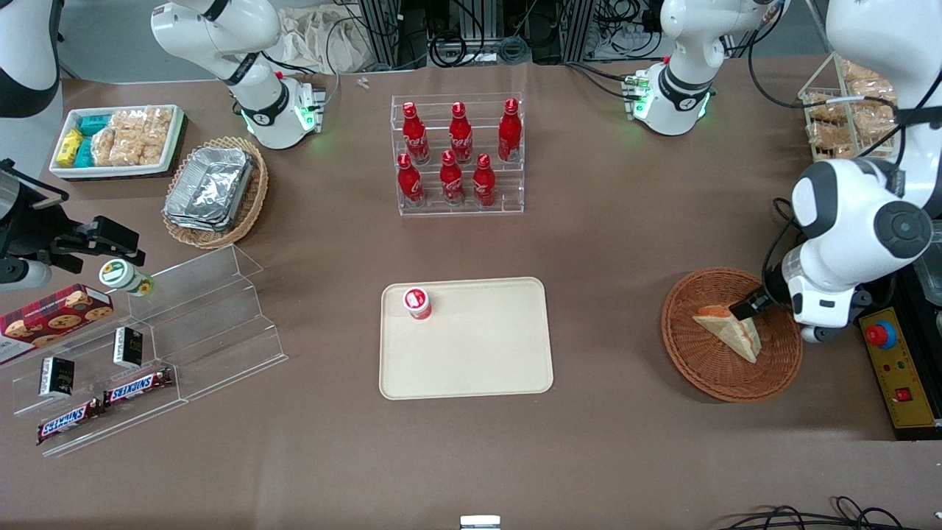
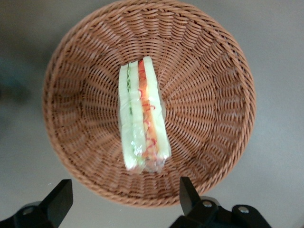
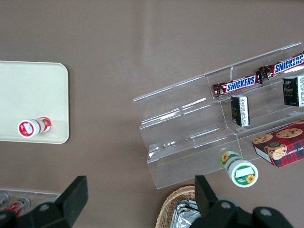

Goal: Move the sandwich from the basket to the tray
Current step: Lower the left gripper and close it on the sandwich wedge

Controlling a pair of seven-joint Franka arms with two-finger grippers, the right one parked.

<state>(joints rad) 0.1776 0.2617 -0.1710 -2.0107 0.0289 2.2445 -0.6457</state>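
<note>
Reaching for the pick-up is the step in hand: the gripper [image 2: 123,202] hangs above the round brown basket [image 1: 688,361], its two fingers [image 2: 59,202] spread wide and holding nothing. The sandwich [image 2: 142,114] lies inside the basket near its middle, resting on edge so that the bread slices and the red-orange filling show as stripes running away from the wrist camera. In the front view the gripper sits over the part of the basket nearest the working arm, with one dark fingertip close to the sandwich's upper corner, though whether it touches cannot be told. The cream tray [image 1: 471,368] lies well apart toward the middle of the table, carrying only a small red-capped bottle [image 1: 416,302] near one corner. Next, I judge, the gripper must move so the wedge sits between the fingers, descend into the basket, and close across the bread faces gently enough not to crush them before lifting clear of the rim.
</note>
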